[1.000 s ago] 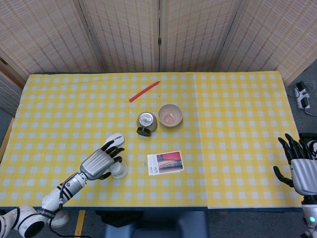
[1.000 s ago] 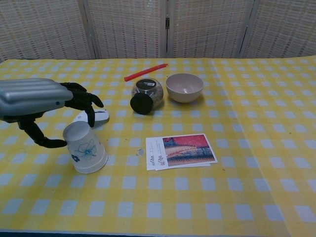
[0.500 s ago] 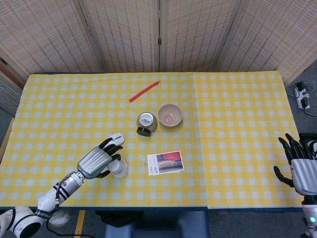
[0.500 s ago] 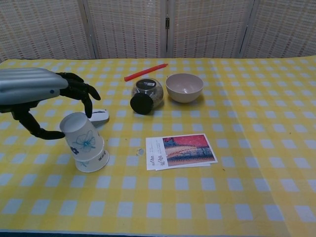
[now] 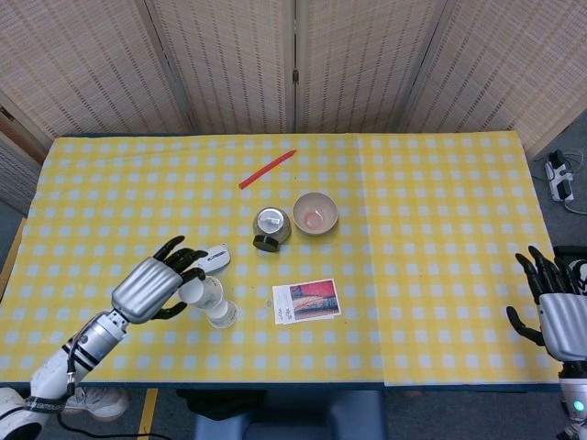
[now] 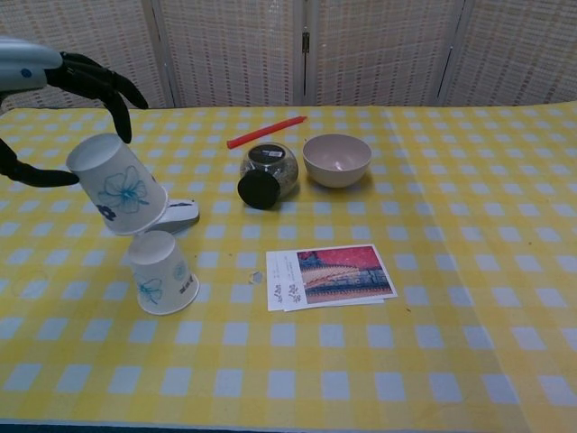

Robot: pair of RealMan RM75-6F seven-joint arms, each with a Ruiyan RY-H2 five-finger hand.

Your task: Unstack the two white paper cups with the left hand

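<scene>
Two white paper cups with a blue flower print are apart. The upper cup (image 6: 117, 185) hangs tilted, mouth down, above the table, and my left hand (image 6: 54, 77) grips it near its base with fingers and thumb. The lower cup (image 6: 162, 273) stands upside down on the yellow checked cloth just below it. In the head view my left hand (image 5: 147, 286) holds the lifted cup (image 5: 201, 291) up and left of the standing cup (image 5: 223, 316). My right hand (image 5: 550, 312) hovers off the table's right edge with its fingers spread and nothing in them.
A small white object (image 6: 178, 215) lies just behind the cups. A photo card (image 6: 332, 275) lies to their right. Further back are a glass jar on its side (image 6: 267, 176), a beige bowl (image 6: 336, 160) and a red stick (image 6: 265, 132).
My left hand has risen up and to the left with the outer cup, pulling it off the inner one, which stays on the table. The right hand has not moved.
</scene>
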